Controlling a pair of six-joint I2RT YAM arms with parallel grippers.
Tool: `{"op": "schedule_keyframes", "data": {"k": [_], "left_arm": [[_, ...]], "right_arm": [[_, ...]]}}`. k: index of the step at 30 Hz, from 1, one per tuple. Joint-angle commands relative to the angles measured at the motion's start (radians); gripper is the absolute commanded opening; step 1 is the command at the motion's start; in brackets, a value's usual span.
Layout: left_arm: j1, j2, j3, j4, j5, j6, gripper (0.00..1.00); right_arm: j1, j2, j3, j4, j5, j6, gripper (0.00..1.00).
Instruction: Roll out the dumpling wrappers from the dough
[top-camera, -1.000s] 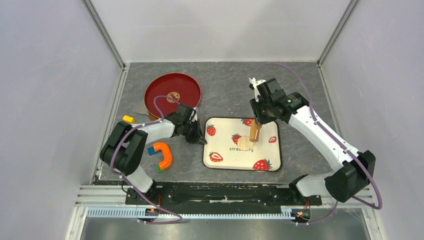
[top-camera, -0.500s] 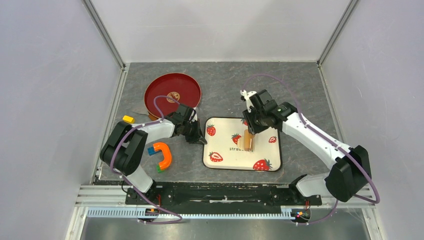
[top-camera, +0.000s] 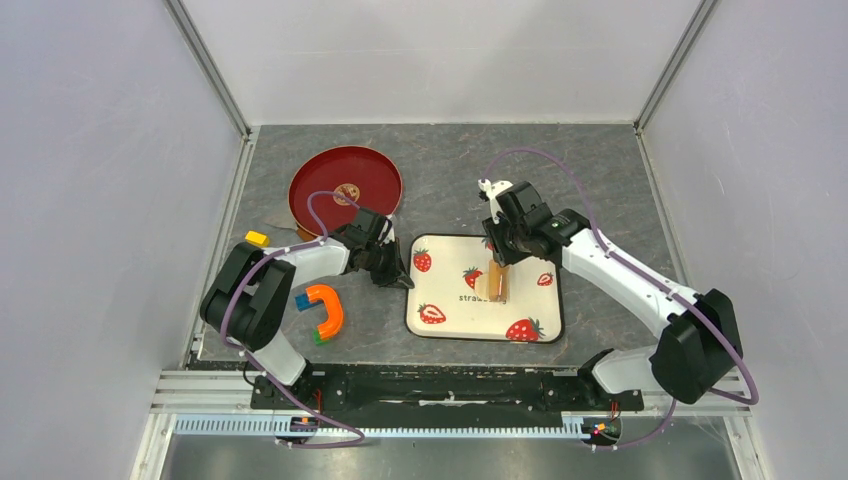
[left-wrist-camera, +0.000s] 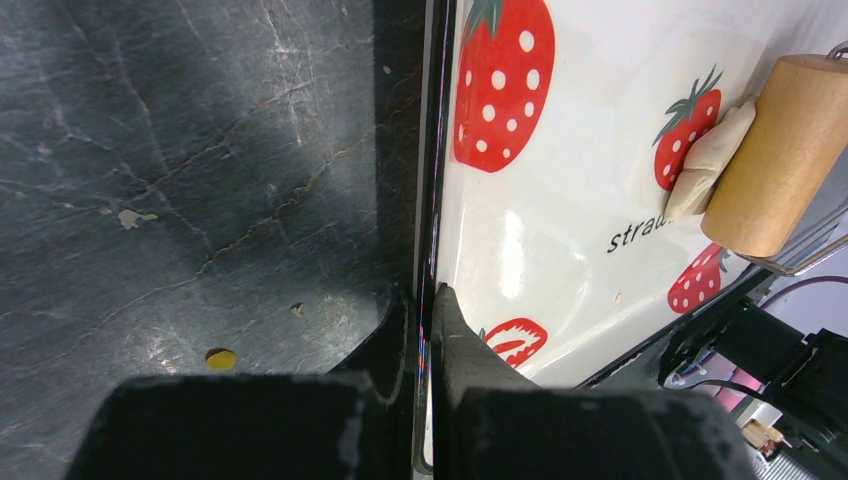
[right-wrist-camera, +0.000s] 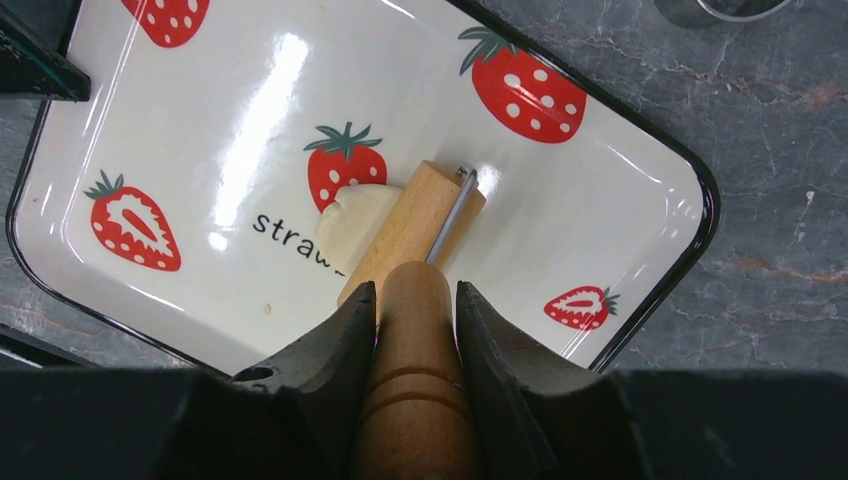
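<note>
Right gripper (right-wrist-camera: 415, 300) clamps the wooden handle (right-wrist-camera: 415, 400) of the roller (right-wrist-camera: 412, 222), one finger on each side. The roller drum lies on the strawberry tray (right-wrist-camera: 570, 215), about the tray's middle. The dough (right-wrist-camera: 355, 222) is a small cream lump on the tray, touching the drum and sticking out at the drum's 9 o'clock in the right wrist view, partly over the printed lettering. The left wrist view shows the same: the dough is wedged against the drum.

Left gripper (left-wrist-camera: 428, 300) is pressed together on the tray's rim, at the tray's 9 o'clock edge in the top view. Red plate (top-camera: 345, 185) sits at the tray's 10 o'clock, the orange curved piece (top-camera: 325, 308) at its 9 o'clock.
</note>
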Motion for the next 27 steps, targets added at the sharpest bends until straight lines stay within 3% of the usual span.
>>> {"op": "schedule_keyframes", "data": {"k": [1, 12, 27], "left_arm": [[-0.01, 0.089, -0.054, -0.105, -0.186, 0.053, 0.02], [-0.011, 0.089, -0.053, -0.106, -0.185, 0.054, 0.02], [-0.01, 0.089, -0.053, -0.105, -0.184, 0.055, 0.02]], "right_arm": [[0.013, 0.023, -0.091, 0.019, 0.003, 0.007, 0.0], [0.024, -0.011, -0.194, 0.102, -0.054, 0.073, 0.0], [0.024, -0.076, -0.192, -0.065, -0.09, 0.105, 0.0]]}}
